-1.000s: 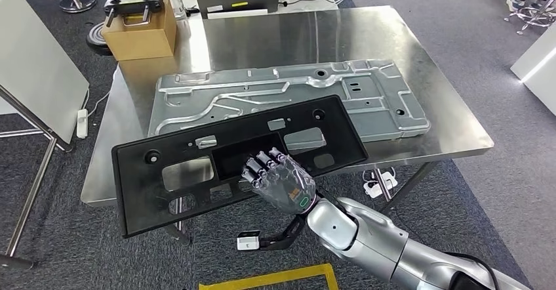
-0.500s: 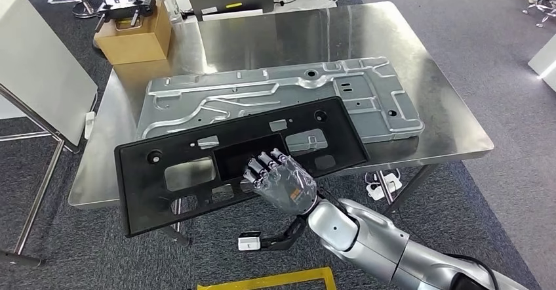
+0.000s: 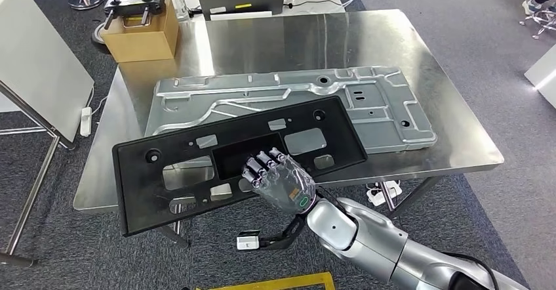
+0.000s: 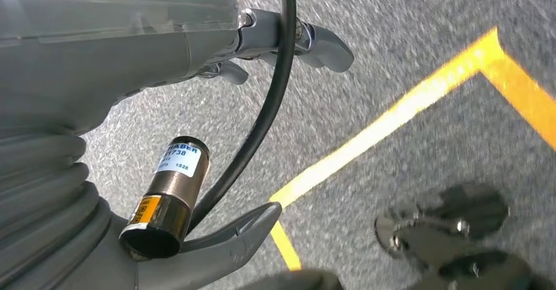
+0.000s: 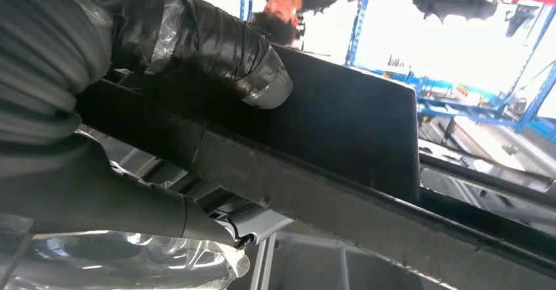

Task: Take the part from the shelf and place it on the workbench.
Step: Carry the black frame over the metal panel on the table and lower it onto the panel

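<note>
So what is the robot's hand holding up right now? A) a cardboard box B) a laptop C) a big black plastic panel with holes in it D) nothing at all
C: in the head view the right hand grips the black plastic panel at its near edge, over the silver metal plate on the workbench.

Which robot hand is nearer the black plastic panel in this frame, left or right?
Right. The right robot hand grips the black panel at its near edge, above the workbench. The left robot hand hangs over the carpet by a yellow floor line, away from the panel.
</note>
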`<control>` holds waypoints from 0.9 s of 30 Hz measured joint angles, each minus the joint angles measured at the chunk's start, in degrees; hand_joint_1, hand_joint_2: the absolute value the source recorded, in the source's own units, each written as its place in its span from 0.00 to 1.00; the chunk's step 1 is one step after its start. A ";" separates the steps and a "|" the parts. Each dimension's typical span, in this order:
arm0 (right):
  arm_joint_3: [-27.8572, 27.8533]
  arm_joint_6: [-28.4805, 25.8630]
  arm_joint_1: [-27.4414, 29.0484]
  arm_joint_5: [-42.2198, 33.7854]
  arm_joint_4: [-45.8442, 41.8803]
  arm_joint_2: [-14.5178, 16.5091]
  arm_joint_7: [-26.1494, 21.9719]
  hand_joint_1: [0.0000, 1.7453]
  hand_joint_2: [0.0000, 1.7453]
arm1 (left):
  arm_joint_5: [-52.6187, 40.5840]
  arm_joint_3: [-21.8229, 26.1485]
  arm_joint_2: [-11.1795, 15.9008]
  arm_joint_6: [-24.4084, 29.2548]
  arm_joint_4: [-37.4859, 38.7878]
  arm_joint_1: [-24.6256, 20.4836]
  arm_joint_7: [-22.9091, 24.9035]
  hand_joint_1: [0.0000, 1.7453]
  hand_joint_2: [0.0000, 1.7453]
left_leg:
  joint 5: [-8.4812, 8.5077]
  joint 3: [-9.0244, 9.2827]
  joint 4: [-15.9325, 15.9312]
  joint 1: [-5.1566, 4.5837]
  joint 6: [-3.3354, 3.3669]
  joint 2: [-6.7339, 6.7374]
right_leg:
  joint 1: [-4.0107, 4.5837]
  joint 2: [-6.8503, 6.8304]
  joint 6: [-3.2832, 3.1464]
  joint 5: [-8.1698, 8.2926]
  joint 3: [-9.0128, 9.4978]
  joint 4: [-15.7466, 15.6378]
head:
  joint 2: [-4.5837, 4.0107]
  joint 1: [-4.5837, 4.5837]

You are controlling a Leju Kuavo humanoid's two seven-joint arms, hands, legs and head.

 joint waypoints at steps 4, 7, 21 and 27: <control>0.00 0.00 0.07 0.00 0.37 -0.02 0.07 1.00 1.00 | -0.15 0.00 -0.13 -0.09 0.00 0.18 -0.01 0.00 1.00 | -1.48 1.14 0.75 -0.03 -0.52 -0.26 | -0.26 0.00 -0.11 7.65 2.84 -9.56 | 0.00 -0.01; 0.00 0.00 0.01 0.00 0.44 0.01 0.10 1.00 1.00 | -0.17 0.00 -0.16 -0.09 0.00 -0.02 0.01 0.00 1.00 | -2.31 1.29 1.21 -0.25 -1.38 -0.38 | 0.01 0.09 -1.01 8.76 5.12 -14.57 | 0.00 -0.01; 0.00 0.00 0.16 0.00 0.50 0.10 0.11 1.00 1.00 | -0.17 0.00 -0.07 0.20 0.02 0.18 0.17 0.00 1.00 | 0.55 -1.82 2.74 0.03 -2.67 0.21 | -0.18 0.01 -2.08 5.83 9.36 -15.54 | 0.00 0.00; -0.03 -0.02 -0.02 0.00 0.44 0.20 0.11 1.00 1.00 | -0.18 0.01 -0.16 0.25 0.00 0.18 0.16 0.00 1.00 | -0.04 -0.24 0.41 0.18 -0.71 0.02 | -0.11 -0.02 -0.30 3.43 8.14 -12.34 | 0.00 0.05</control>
